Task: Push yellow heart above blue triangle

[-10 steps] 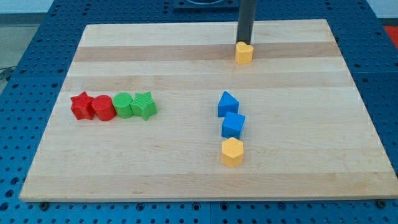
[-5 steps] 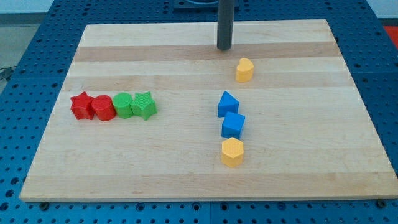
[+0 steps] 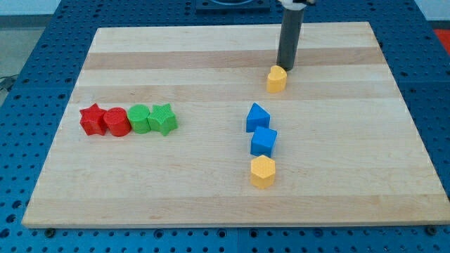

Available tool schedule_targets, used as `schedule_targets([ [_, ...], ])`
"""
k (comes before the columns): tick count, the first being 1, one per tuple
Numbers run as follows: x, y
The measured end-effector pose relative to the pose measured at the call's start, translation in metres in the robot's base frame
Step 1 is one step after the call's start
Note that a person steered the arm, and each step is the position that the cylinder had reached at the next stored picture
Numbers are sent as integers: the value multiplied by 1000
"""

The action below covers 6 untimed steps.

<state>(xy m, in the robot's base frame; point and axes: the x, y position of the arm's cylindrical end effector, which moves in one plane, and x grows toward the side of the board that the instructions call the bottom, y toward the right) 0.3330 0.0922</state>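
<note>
- The wooden board (image 3: 176, 183) is the biggest thing; it is pale, with long grain stripes, and it lies on a blue perforated table (image 3: 28, 63).
- The dark rod comes down nearly upright from the view's top, and my tip (image 3: 285, 68) rests on the board just at the top-right edge of the yellow heart (image 3: 276, 79). I cannot tell if it touches the heart. The rod has no fingers, so it grasps nothing.
- The blue triangle (image 3: 257, 117) is my landmark for the places. It looks like matte plastic with a pointed top.
- The yellow heart stands above the blue triangle and a little to the view's right, apart from it. Its top is rounded and its sides are smooth.
- The blue cube (image 3: 264, 141) touches the triangle just below it.
- The yellow hexagon (image 3: 262, 171) sits below the cube, further down from the triangle.
- Far to the view's left of the triangle there is a row of four blocks touching side by side: red star (image 3: 92, 119), red cylinder (image 3: 116, 121), green cylinder (image 3: 140, 118), green star (image 3: 163, 119).
</note>
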Motion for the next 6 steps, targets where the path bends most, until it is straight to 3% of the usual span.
schedule_targets([
  [2,30,-19],
  [6,38,-33],
])
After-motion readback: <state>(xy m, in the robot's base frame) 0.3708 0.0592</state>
